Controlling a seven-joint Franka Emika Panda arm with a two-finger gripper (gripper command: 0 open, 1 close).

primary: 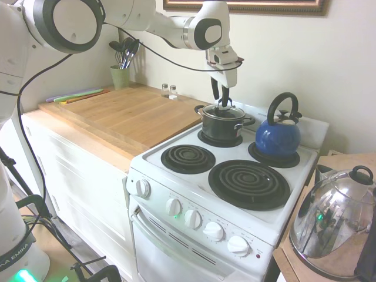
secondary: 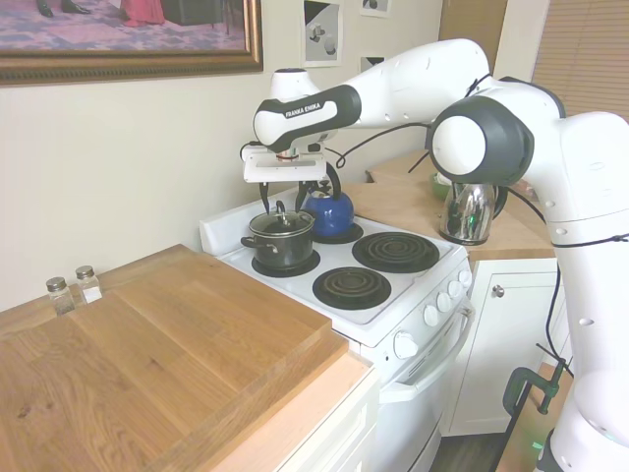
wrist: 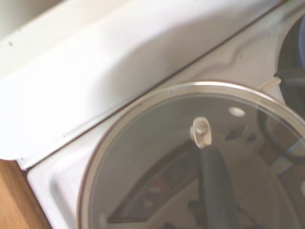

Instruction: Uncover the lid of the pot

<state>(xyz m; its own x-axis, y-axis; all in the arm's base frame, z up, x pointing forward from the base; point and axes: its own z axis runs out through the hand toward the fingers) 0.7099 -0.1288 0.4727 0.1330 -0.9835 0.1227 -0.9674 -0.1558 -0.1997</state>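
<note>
Black pot point(primary: 222, 124) with its glass lid point(primary: 223, 111) still on, gripper point(primary: 222, 97) lowered over the handle.

First exterior view: the pot sits on the back left burner of the white stove point(primary: 235, 176), beside the blue kettle point(primary: 278, 134) on the back right burner; the gripper's fingers point down, spread apart on either side of the lid's black loop handle, not clenched on it. Second exterior view: the pot point(secondary: 281, 240) stands on its burner with the lid point(secondary: 280, 222) seated on the rim, the gripper point(secondary: 278, 200) hangs straight above it with a finger at each side of the handle, and the kettle point(secondary: 327, 209) is just behind. Wrist view: the lid point(wrist: 157, 157) fills the lower part, its metal rim curving round, the dark handle point(wrist: 215, 186) running across the glass from a pale fastening, with the stove's white back ledge point(wrist: 95, 62) beyond.
</note>
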